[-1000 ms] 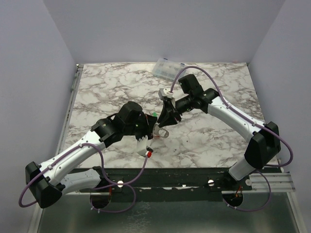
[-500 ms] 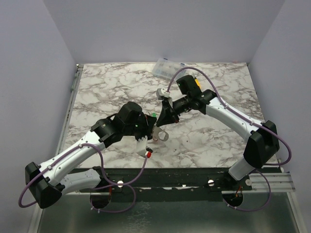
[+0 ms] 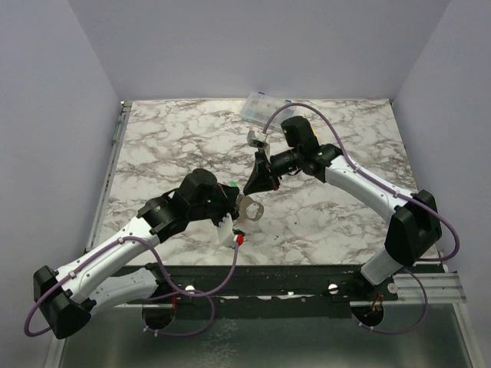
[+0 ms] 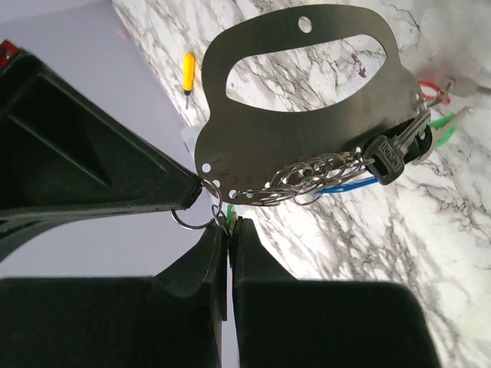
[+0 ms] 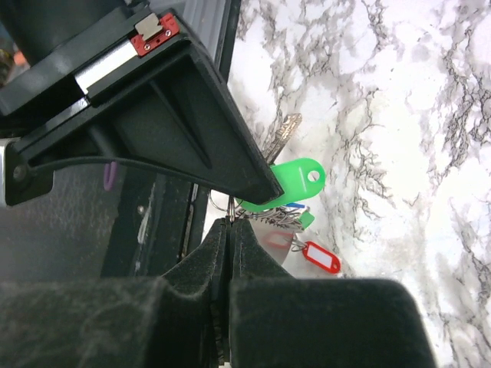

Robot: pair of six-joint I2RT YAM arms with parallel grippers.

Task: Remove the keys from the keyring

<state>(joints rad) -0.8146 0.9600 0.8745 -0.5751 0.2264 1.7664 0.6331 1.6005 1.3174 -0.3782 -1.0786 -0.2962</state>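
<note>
- Clamping the left tool (image 4: 229, 230) narrow on the small rings (image 4: 307, 172) strung along the keyring (image 4: 307, 142) edge.
- Pressing the right tool (image 5: 229, 230) fully closed, tips meeting at those rings; object gripped there impossible to tell.
- Dangling off the keyring between both tools: keys (image 4: 387, 159), green tag (image 5: 291, 180), red tag (image 5: 321, 257), midway along the bench (image 3: 169, 146), nearer its near edge.
- Sitting at the bench's far edge: clear compartment box (image 3: 265, 107).

The keyring (image 4: 253, 146) is flat sheet metal, dull and dark in the left wrist view, with thin shiny wire rings (image 4: 307, 175) strung along its lower edge. The green tag (image 5: 288, 180) and red tag (image 5: 322, 257) are smooth, glossy plastic. The table (image 3: 169, 146) has a smooth, marble-patterned top.
</note>
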